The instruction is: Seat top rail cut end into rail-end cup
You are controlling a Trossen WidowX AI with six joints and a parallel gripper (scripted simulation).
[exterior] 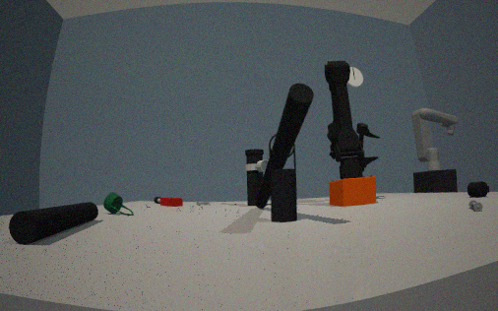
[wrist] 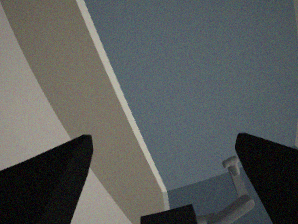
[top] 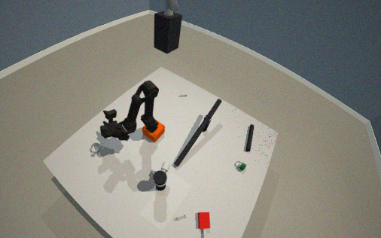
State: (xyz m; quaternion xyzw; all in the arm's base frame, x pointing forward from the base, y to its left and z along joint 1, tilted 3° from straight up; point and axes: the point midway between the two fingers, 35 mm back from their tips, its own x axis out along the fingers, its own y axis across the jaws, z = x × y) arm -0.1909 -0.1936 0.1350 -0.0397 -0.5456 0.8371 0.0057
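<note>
The black rail [top: 193, 141] [exterior: 290, 118] passes through the loop cap on the short post [exterior: 284, 197]. It slopes down; its lower end is near table level, close to the big post [top: 160, 180] [exterior: 254, 187] and apart from the white rail-end cup [top: 165, 166] [exterior: 262, 165]. The white brace band [exterior: 251, 166] sits high on the big post, a little below its cap, with the cup on the side toward the rail. My gripper [top: 103, 120] [exterior: 378, 148] [wrist: 166, 143] is open and empty, far from the rail and pointing away from it.
My orange base [top: 153, 132] [exterior: 352, 191] stands between gripper and rail. A black cylinder [top: 249, 138] [exterior: 54, 222] and green cap [top: 242, 166] [exterior: 113, 203] lie beyond the rail. A red block [top: 204, 220] [exterior: 171, 202] and loose metal fitting [top: 94, 149] are farther off.
</note>
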